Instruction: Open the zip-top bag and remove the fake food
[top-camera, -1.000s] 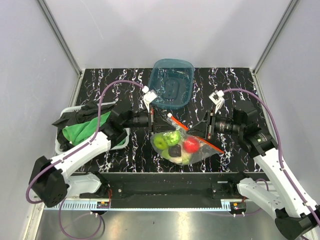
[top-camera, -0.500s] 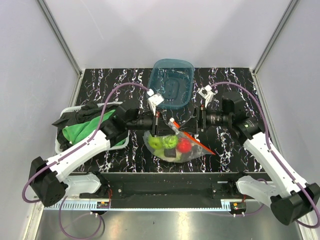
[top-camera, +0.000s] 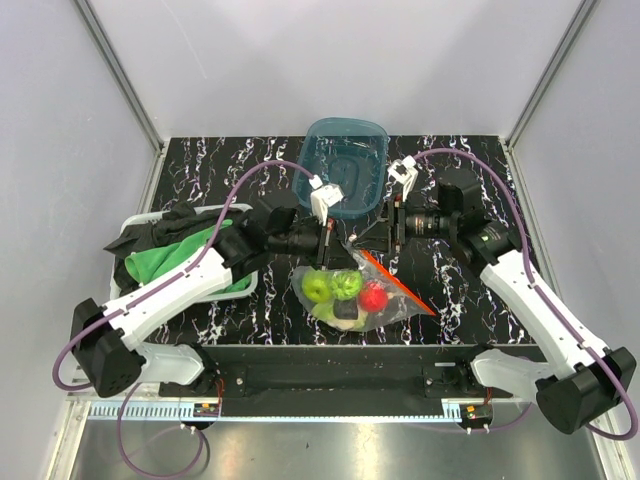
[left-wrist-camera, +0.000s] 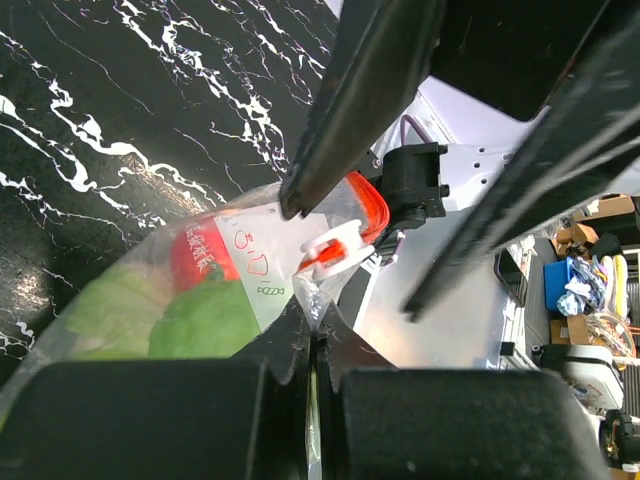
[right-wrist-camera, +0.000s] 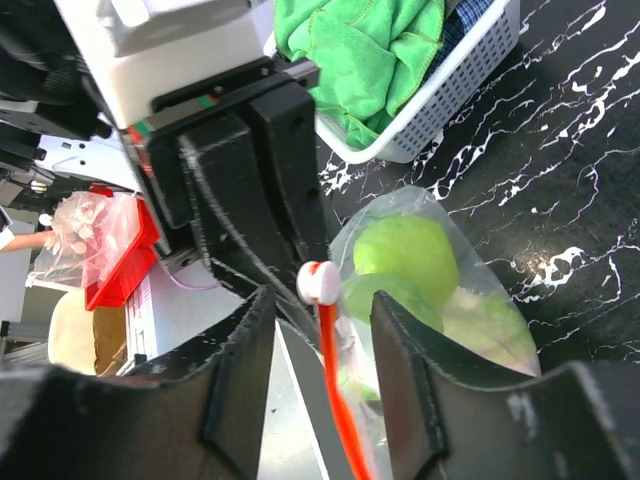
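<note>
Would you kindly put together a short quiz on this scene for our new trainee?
1. True or false: the left end effector is shut on the clear plastic of the bag.
2. What sits between the fingers of the right end effector? A) the white zip slider B) the green cloth C) the blue tub
3. Fill in: the toy food lies ___ the bag.
Key: 1 true; 2 A; 3 inside.
</note>
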